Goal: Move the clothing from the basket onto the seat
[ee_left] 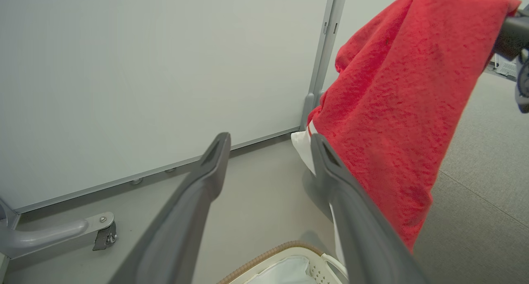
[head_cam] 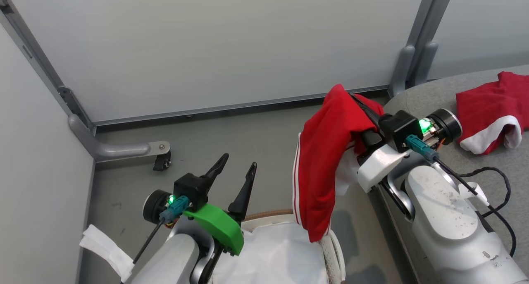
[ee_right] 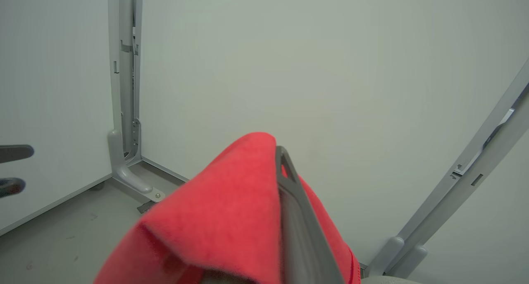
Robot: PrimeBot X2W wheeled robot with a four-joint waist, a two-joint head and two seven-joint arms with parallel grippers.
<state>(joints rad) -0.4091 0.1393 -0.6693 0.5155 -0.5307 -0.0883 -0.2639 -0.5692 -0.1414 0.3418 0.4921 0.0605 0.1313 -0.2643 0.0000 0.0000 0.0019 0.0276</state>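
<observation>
R gripper [ee_right: 273, 152] clamped on red soft garment w/ white stripes [head_cam: 326, 151], held high so it hangs free above oval white perforated basket [head_cam: 335, 251], next to big grey fabric seat [head_cam: 430, 94]. L gripper [head_cam: 239, 161] has fingers apart, empty, over basket.

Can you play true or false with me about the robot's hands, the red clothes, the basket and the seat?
The right hand holds a red garment in the air. True.
The left hand grips clothes. False: it is open and empty.
A second red garment lies on the grey seat. True.
The basket is piled with red clothes. False: its visible part shows white liner.
</observation>
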